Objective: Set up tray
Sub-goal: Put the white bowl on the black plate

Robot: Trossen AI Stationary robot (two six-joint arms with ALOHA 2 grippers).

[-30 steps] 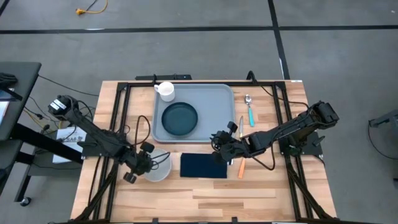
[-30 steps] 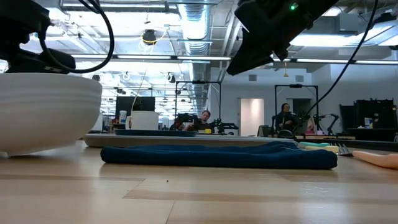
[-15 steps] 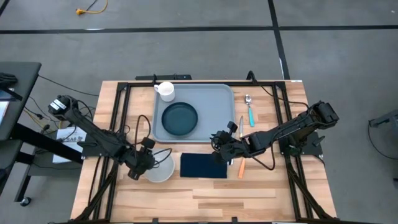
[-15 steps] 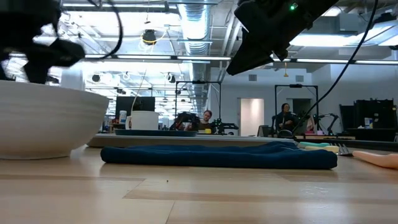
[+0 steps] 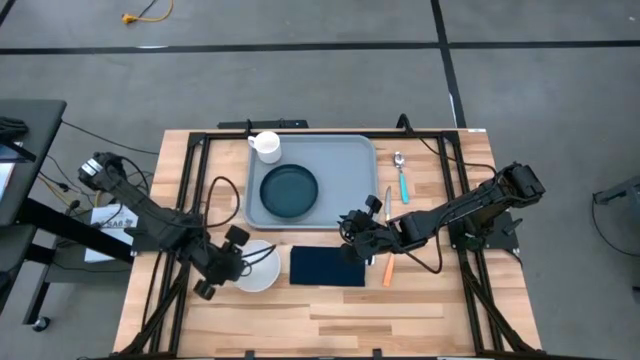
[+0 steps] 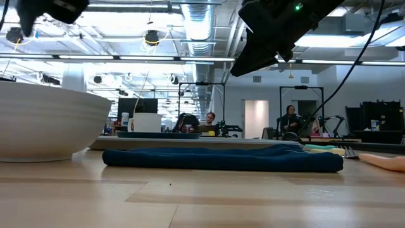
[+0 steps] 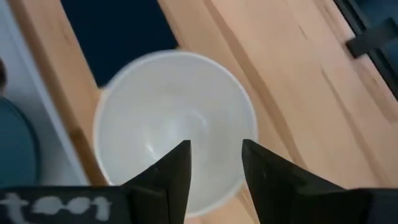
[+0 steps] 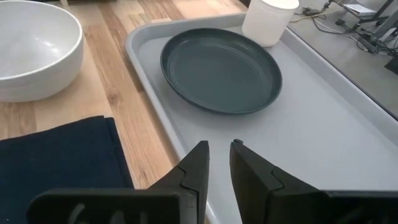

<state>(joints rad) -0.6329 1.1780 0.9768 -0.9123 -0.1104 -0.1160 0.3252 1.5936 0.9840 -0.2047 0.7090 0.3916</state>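
The left gripper [image 5: 215, 277] is hovering just off the white bowl [image 5: 256, 267], fingers parted and holding nothing; in its wrist view the two dark fingers [image 7: 176, 167] are framing the bowl's hollow from above, not touching it. The right gripper [image 5: 352, 224] is waiting by the tray's near right corner, fingers [image 8: 198, 163] standing a narrow slit apart with nothing between them.

Now the layout, biggest first, all taken from the tray [image 5: 345, 160]. It is sitting toward the table's far edge, centred, a sensible base for everything else. The dark plate [image 5: 289, 190] is lying flat inside it, on its left half. The navy napkin [image 5: 325, 266] is lying flat on the wood just in front of the tray, not yet on it. The bowl is sitting beside the napkin, off the tray's near left corner, upright on the wood. The white cup [image 5: 266, 146] is standing at the tray's far left corner. A spoon with a teal handle [image 5: 401, 178] is lying just right of the tray, waiting its turn I would guess.

Writing: pale characters are showing on the left wrist's housing, too partial to read. No brand is legible anywhere.
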